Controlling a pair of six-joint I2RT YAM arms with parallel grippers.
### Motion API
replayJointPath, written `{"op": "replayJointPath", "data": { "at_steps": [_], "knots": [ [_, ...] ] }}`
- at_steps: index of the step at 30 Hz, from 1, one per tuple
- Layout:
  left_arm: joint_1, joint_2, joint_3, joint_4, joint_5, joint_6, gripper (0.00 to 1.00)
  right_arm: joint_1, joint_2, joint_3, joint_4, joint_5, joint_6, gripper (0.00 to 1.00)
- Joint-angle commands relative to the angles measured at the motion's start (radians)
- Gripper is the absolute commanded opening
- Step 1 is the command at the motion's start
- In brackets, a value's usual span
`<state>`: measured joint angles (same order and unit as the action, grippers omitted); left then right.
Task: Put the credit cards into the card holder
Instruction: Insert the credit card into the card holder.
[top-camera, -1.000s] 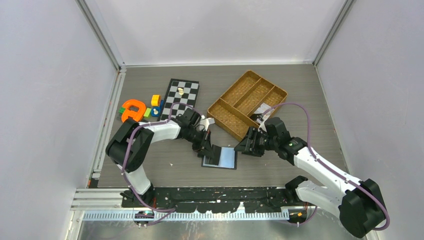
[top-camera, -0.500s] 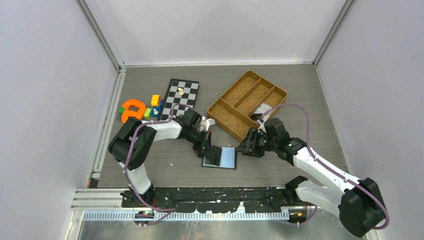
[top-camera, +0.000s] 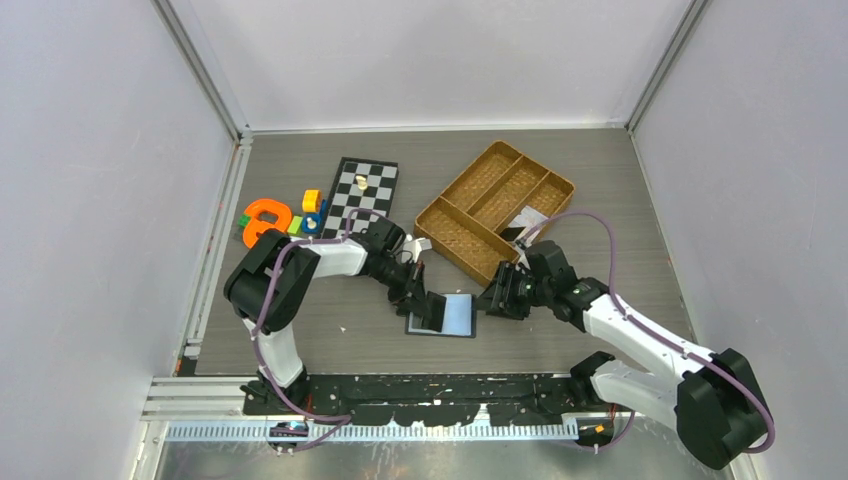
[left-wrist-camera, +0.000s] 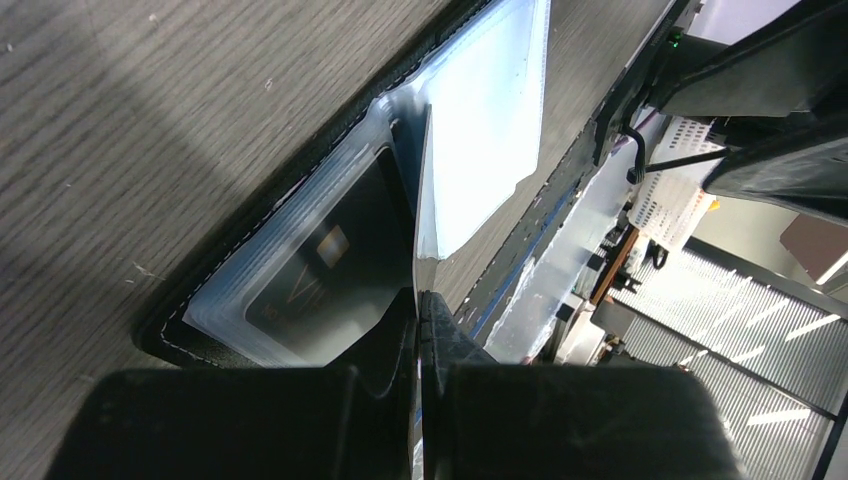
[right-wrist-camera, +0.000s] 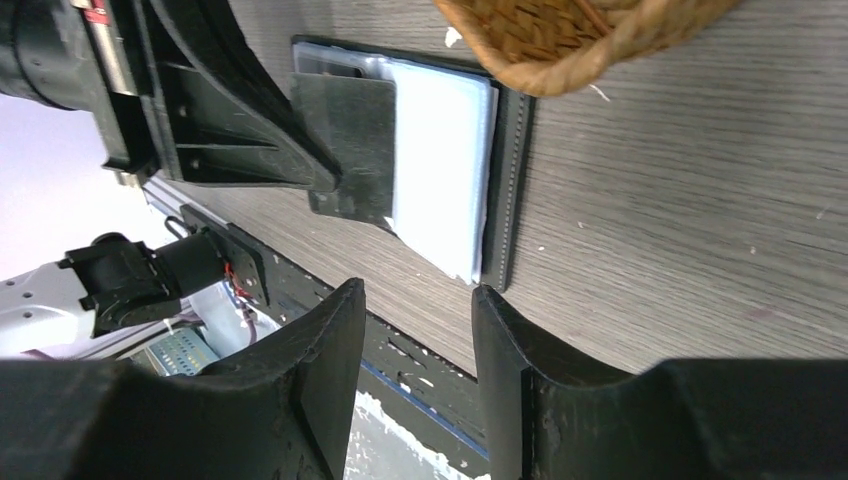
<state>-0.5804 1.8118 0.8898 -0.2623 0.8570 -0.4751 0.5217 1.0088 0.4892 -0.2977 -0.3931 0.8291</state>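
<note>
One card holder (top-camera: 458, 316) is laid open on the surface between the arms, long axis left-right. A dark card (left-wrist-camera: 480, 130) is pinched by the closed left fingers (left-wrist-camera: 418, 300); the right fingers (right-wrist-camera: 413, 300) are held half parted, empty. One sleeved dark card (left-wrist-camera: 325, 265) is shown only by the left wrist view, two loose cards (top-camera: 522, 224) by the woven tray (top-camera: 470, 190) only from above.

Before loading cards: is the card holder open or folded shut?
Open: the card holder lies spread flat on the table, pale inner sleeves facing up, a dark card pinched by the left gripper.
</note>
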Motion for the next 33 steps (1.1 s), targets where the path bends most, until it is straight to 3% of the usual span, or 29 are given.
{"op": "replayJointPath", "data": {
  "at_steps": [1,33],
  "knots": [
    [0.001,0.021,0.024,0.026,-0.011,-0.016,0.0,0.009,0.011,-0.027,0.046,0.025,-0.008,0.48],
    [0.001,0.002,-0.016,0.056,-0.018,-0.077,0.0,0.058,0.226,-0.083,0.283,0.013,0.016,0.35]
  ]
}}
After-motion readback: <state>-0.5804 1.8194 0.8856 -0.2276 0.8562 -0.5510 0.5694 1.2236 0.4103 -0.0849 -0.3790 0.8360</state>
